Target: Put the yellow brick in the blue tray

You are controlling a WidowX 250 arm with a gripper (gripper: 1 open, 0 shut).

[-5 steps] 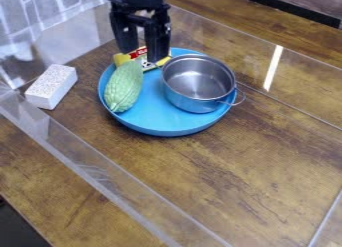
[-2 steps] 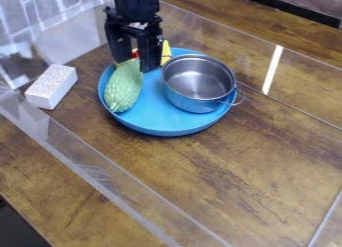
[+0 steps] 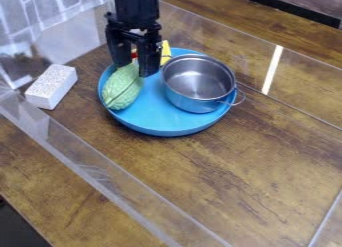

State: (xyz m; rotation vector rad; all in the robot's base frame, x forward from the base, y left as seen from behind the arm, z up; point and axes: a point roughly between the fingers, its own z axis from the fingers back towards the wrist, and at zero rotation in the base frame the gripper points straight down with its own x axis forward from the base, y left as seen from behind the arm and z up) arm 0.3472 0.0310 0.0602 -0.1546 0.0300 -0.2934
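The black pincer [image 3: 136, 51] stood wide open at the green vegetable's far end, in front of the small yellow brick [image 3: 163, 52] at the round blue tray's [image 3: 154, 119] far rim; closing squarely, clear of the green bumpy vegetable [image 3: 122, 86], seemed advisable.

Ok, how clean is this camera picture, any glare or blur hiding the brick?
Camera view: soft and low in detail throughout. A bright streak of glare lies on the wooden table right of the steel pot, clear of the work. The open gripper covers most of the yellow brick; only a yellow sliver shows at the blue tray's far rim.
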